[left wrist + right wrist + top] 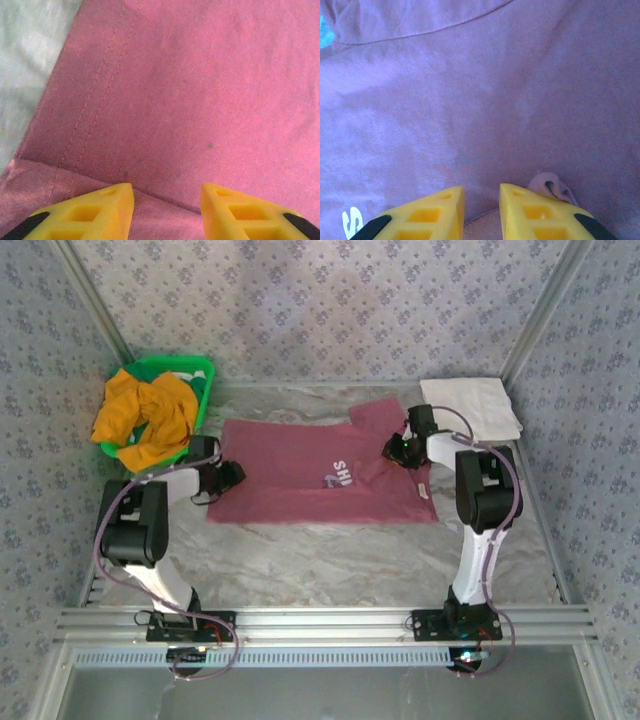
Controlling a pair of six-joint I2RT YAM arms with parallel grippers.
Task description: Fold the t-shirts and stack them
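A: Top external: maroon t-shirt (290,480) flat mid-table; mustard t-shirt (145,415) crumpled in green plastic basket (180,362), far L.
B: L gripper (166,192) fingers apart over stitched hem. R gripper (481,192) narrow gap, grip can't tell.

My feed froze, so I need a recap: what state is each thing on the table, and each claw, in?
Green basket: upright, full.
Orange shirt: crumpled, heaped in the green basket, spilling over.
Maroon shirt: flat on the table, partly folded, print half hidden.
White cloth: folded, far right corner.
Left claw: open, at the maroon shirt's hem.
Right claw: narrowly parted on the maroon shirt; grip unclear.
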